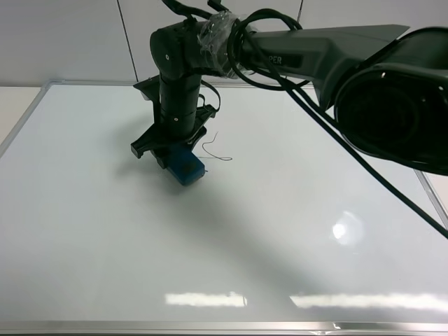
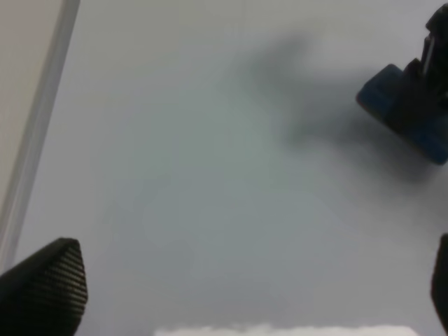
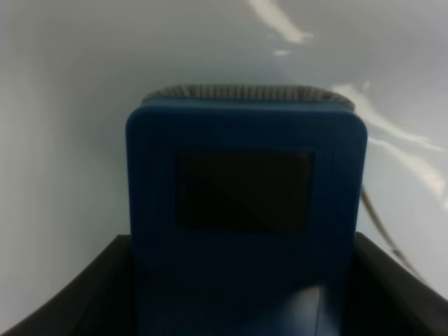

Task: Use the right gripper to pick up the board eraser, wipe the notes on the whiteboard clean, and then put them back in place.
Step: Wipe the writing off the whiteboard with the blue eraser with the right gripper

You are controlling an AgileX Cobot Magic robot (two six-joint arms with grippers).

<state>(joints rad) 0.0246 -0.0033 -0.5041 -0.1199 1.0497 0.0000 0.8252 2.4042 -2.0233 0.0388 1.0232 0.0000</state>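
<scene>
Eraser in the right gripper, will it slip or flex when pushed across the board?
Probably stiff: the eraser looks like a solid block. It should glide easily: the whiteboard is glossy and its pad looks fibrous. Clamped by the right gripper, it seems unlikely to twist.

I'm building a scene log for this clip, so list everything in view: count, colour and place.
whiteboard: one, glossy white with a silver-grey frame, fills most of the exterior high view.
notes: one small scribble, black, upper middle of the whiteboard, just right of the eraser.
board eraser: one, blue, down at the board surface, held by the right gripper.
cables: a few, black, along the right arm.
right arm: one, black, reaching in from the right.
right gripper: one, black, shut on the board eraser.
left gripper: one, black, fingers wide apart over bare board.
</scene>
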